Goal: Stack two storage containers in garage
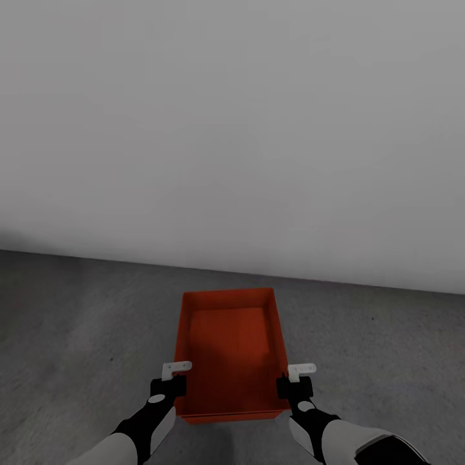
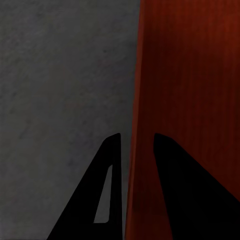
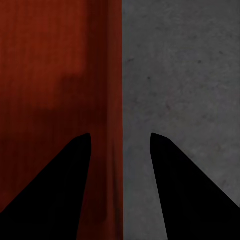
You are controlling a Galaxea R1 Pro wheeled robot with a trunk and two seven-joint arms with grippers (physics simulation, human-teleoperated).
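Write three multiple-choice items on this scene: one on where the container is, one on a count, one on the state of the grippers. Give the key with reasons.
1. Where is the storage container?
A. on a sofa
B. over the grey concrete floor, before a pale wall
C. on a wooden shelf

2. How many orange-red containers can be seen in the head view?
A. one
B. two
C. three

3. How do the left gripper and right gripper stand to the container?
A. both far above it
B. both inside on its bottom
C. each straddles a side wall, fingers apart

Key: 1 B, concrete lies all around it and the wall rises behind. 2 A, a single box lies between the arms. 3 C, each wrist view shows a wall between the fingers.
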